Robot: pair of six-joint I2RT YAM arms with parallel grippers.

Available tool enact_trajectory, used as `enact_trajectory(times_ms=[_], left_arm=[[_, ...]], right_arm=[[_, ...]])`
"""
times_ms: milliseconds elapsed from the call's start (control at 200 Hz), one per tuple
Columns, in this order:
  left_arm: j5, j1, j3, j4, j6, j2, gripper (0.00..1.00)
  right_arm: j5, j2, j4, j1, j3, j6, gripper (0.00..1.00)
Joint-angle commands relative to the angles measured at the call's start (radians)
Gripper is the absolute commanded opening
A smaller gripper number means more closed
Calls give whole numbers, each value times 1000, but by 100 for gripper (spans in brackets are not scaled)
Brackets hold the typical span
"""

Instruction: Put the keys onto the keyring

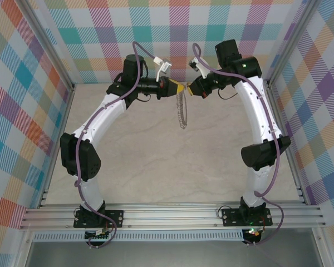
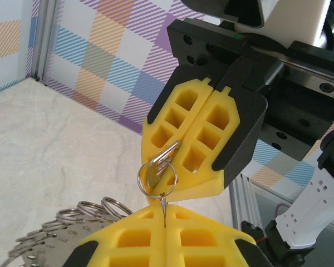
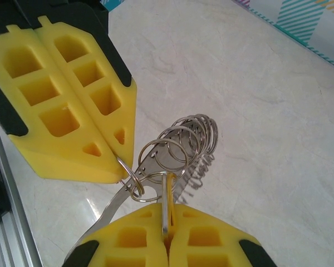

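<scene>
- Plaid-patterned walls [image 1: 100,33] enclose a pale marble-look table [image 1: 156,167]; overhead view, both arms arch inward and meet tip to tip at upper centre.
- Left gripper [image 1: 176,88]: comes in from the left and ends just left of the meeting point. Its yellow pads are pressed together.
- In the left wrist view a thin metal stem [image 2: 164,204] rises out of the seam at bottom centre and joins a small split ring [image 2: 156,175] at centre frame.
- Keyring [image 1: 181,111]: hangs straight down from the meeting point, above the table, with its shadow beside it. In the left wrist view its grey band and row of silvery loops [image 2: 94,208] sit at lower left, beside the left pads. In the right wrist view the loops fan up and right from centre.
- Right gripper [image 1: 188,89]: comes in from the right and almost touches the left one. Its pads are pressed together.
- In the right wrist view a flat silver strip [image 3: 166,194] is pinched in the seam at bottom centre, its top among the small rings.
- Key: cannot tell whether that strip is its blade; no coloured head is visible.
</scene>
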Motion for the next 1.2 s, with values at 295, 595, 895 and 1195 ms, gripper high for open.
enact_trajectory(times_ms=[295,595,895,1195], left_arm=[[57,-15,36,-33,17,12,0],[57,-15,37,-41,25,13,0],[43,-15,37,-136,92,11,0],[47,-15,37,-163,113,18,0]], right_arm=[[51,41,44,2,42,9,0],[89,30,49,2,30,6,0],[173,0,69,-8,27,10,0],[170,-3,111,-9,27,46,0]])
